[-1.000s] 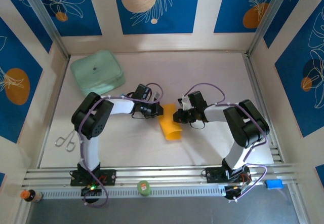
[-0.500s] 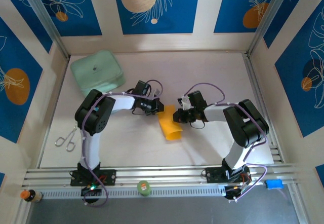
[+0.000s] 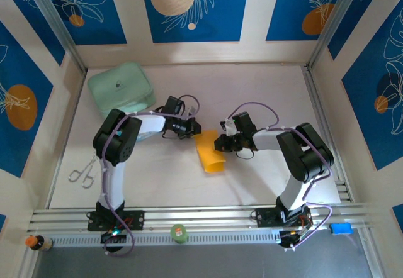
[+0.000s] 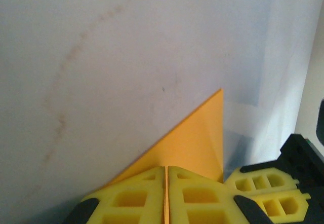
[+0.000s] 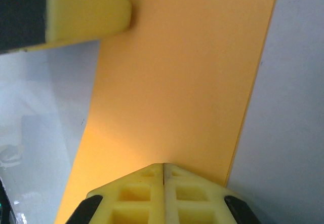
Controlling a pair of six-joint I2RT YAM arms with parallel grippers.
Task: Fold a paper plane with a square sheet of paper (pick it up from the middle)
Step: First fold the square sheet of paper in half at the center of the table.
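The square sheet of paper (image 3: 211,155), orange-yellow and folded into a narrow strip, lies mid-table between both arms. My left gripper (image 3: 194,130) sits at its far left corner. In the left wrist view that gripper (image 4: 166,169) is nearly shut, with a thin orange edge caught between its yellow pads, and a folded triangular flap of the paper (image 4: 195,140) points away. My right gripper (image 3: 218,144) is at the strip's right edge. In the right wrist view the right gripper (image 5: 163,165) is shut, tips down on the flat paper (image 5: 182,82), nothing seen between them. A left finger (image 5: 86,11) shows at top left.
A mint-green rounded box (image 3: 121,89) stands at the back left. Scissors (image 3: 82,174) lie near the left front edge. A small green object (image 3: 179,233) rests on the front rail, and a blue item (image 3: 340,228) sits at the rail's right end.
My left gripper has drifted a little toward the far side with the paper's corner, and its forearm has swung with it. The right arm has held still.
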